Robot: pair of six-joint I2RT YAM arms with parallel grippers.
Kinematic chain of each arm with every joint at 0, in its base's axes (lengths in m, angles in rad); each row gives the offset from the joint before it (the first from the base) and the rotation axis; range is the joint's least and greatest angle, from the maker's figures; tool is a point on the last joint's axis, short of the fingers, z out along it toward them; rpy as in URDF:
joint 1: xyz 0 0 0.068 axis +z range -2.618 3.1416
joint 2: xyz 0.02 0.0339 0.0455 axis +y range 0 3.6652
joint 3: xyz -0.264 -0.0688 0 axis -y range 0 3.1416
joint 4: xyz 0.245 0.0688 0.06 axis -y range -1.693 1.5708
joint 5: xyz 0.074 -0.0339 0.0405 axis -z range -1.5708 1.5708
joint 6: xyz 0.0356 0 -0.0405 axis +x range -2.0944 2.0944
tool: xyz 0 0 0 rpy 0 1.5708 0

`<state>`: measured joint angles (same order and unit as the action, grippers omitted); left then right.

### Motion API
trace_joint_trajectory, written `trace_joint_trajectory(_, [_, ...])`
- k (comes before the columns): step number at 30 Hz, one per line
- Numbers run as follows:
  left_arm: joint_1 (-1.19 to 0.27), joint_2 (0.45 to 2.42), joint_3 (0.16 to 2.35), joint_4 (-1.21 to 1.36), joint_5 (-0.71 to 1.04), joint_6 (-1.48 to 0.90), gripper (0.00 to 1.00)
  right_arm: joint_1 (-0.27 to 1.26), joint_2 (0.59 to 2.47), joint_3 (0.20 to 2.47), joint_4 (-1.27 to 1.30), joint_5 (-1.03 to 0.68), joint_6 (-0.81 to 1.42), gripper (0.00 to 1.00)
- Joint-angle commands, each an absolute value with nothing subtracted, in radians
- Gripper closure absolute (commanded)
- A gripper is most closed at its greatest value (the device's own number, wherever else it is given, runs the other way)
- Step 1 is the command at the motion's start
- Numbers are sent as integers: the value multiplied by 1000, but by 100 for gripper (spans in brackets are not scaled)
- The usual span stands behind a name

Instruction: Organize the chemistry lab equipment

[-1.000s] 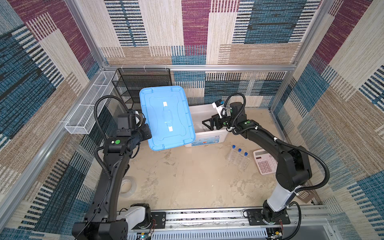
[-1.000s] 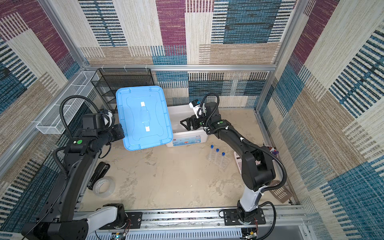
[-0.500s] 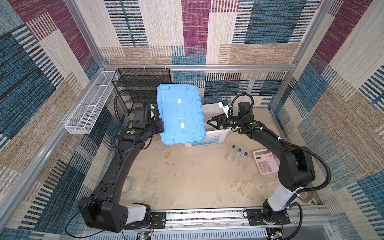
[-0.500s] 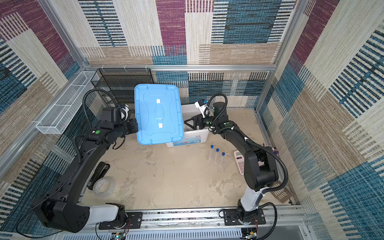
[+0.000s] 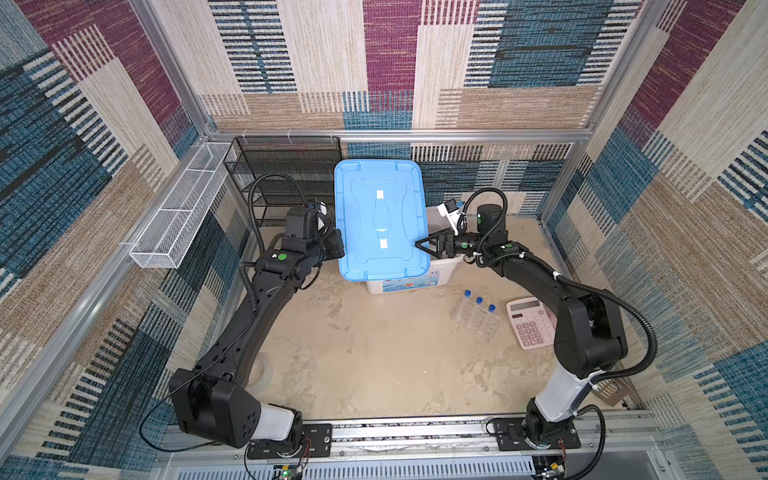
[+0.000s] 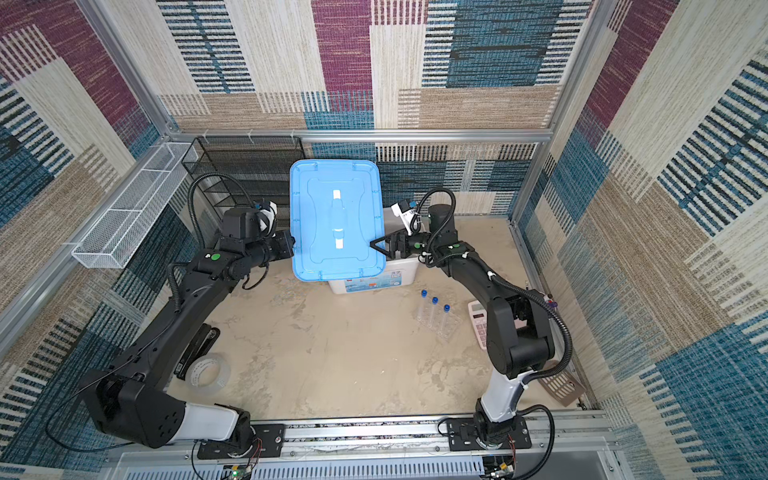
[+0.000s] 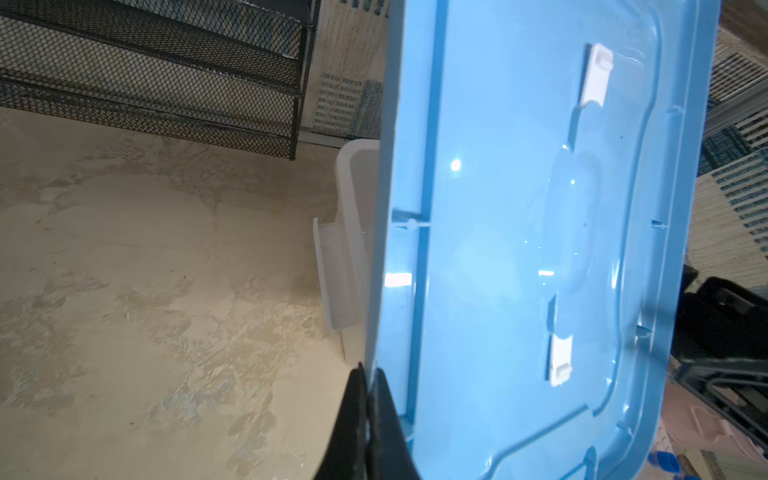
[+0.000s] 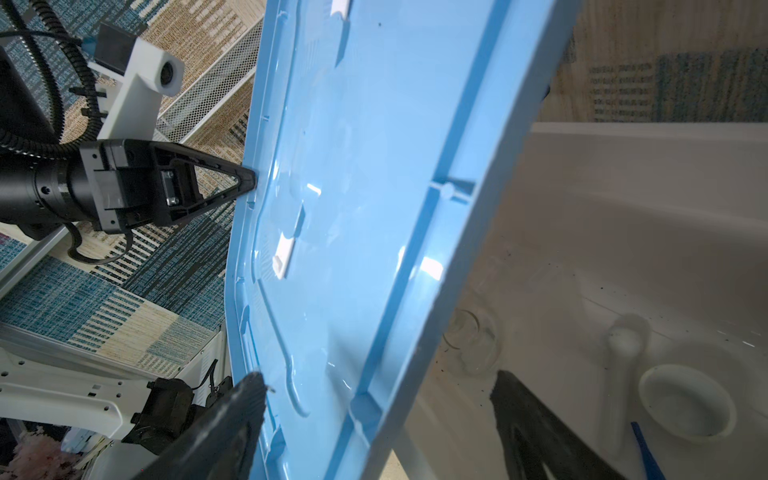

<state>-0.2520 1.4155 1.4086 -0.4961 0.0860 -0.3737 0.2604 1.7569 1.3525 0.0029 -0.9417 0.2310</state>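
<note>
Mortar (image 8: 685,401) and pestle (image 8: 621,374) lie in bin (image 8: 623,187); left jaws clamp blue lid (image 5: 380,216), right jaws open astride it.

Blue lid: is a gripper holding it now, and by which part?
The left gripper pinches the blue lid by the rim of one long side. The right gripper stands open around the opposite rim, not gripping.

Three blue-capped test tubes (image 5: 476,312) in clear rack (image 5: 492,328) — white mortar (image 8: 685,401) and pestle (image 8: 619,374) in white bin (image 8: 644,187)
</note>
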Motion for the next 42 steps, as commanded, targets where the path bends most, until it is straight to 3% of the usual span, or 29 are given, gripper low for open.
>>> trace_joint_trajectory(1, [-256,1423,1408,-408,119,-411,100,255,1755,1348,47,-951,264,13])
trace_joint_trajectory(13, [-274,1474,1412,-348,145,-434,100,255,1752,1351,85,-1017,320,28])
trace_joint_trajectory(22, [-284,1520,1423,-332,158,-438,100,256,1749,1365,68,-1003,329,54])
trace_joint_trajectory(31, [-288,1564,1438,-337,169,-441,100,255,1753,1381,49,-977,342,70])
trace_joint_trajectory(42, [-288,1577,1440,-351,156,-445,83,250,1741,1381,49,-956,359,87])
